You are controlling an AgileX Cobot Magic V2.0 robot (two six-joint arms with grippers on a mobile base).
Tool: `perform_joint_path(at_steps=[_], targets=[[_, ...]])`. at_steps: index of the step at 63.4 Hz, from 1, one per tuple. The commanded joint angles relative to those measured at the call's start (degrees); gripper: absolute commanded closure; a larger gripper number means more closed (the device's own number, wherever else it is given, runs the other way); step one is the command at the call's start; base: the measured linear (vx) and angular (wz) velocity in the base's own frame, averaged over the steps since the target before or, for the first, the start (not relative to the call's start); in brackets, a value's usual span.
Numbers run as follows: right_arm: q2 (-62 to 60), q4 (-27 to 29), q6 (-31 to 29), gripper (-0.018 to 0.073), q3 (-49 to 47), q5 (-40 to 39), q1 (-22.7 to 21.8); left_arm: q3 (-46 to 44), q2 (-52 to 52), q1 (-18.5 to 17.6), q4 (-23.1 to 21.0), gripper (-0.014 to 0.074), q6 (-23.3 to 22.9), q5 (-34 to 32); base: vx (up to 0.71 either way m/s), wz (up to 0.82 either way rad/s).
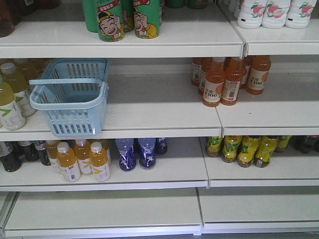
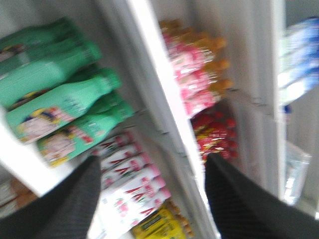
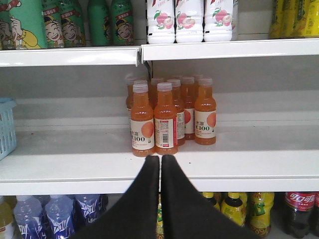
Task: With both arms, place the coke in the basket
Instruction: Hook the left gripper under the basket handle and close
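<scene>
The light blue basket (image 1: 75, 122) stands on the middle shelf at the left, its hoop handle folded across the top, and it holds nothing. Its edge also shows in the right wrist view, the basket (image 3: 6, 127) being far left of my right gripper (image 3: 160, 157). That gripper is shut with nothing in it and points at the shelf edge below the orange bottles (image 3: 166, 119). My left gripper (image 2: 153, 162) is open and empty in a blurred, tilted view of upper shelves. The coke is at the bottom right of the right wrist view, on the shelf below. Neither arm shows in the front view.
Orange C100 bottles (image 1: 224, 79) stand on the middle shelf to the right. Green cartoon bottles (image 1: 128, 19) and white peach bottles (image 1: 271, 12) fill the top shelf. Below are yellow-orange bottles (image 1: 82, 159), blue bottles (image 1: 135, 153), green-yellow bottles (image 1: 244, 149) and a dark cola bottle (image 3: 299, 211).
</scene>
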Motion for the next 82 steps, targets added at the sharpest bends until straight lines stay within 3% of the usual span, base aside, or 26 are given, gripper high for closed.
perform_joint_path(at_steps=[1, 11, 20, 30, 41, 61, 82], targets=[[-0.8, -0.6, -0.1, 0.0564, 0.8, -4.4, -0.1, -1.5, 6.9, -0.3, -1.1, 0.0048, -0.7, -6.8, 0.00, 0.00], [-0.8, -0.6, -0.1, 0.0564, 0.8, -4.4, -0.1, -1.5, 19.0, -0.3, -3.2, 0.0045, -1.0, -14.0, 0.00, 0.00], [-0.8, -0.6, -0.1, 0.0564, 0.8, -4.5, -0.1, -1.5, 30.8, -0.3, -10.8, 0.0045, 1.1, -21.5, 0.00, 0.00], [-0.8, -0.6, -0.1, 0.0564, 0.8, -4.5, -0.1, -1.7, 43.4, -0.3, -18.2, 0.0045, 1.2, -34.6, 0.00, 0.00], [-0.8, -0.6, -0.1, 0.0564, 0.8, -4.4, -0.1, -7.2, 55.2, -0.3, -17.0, 0.0045, 1.0, -41.2, 0.00, 0.00], [-0.8, -0.6, -0.1, 0.0564, 0.8, -4.4, -0.1, -17.2, 62.7, -0.3, -13.6, 0.0045, 1.3, -40.4, 0.00, 0.00], [-0.8, -0.6, -0.1, 0.0564, 0.8, -4.4, -0.1, -22.8, 64.4, -0.3, -13.7, 0.0045, 1.4, -35.8, 0.00, 0.00]])
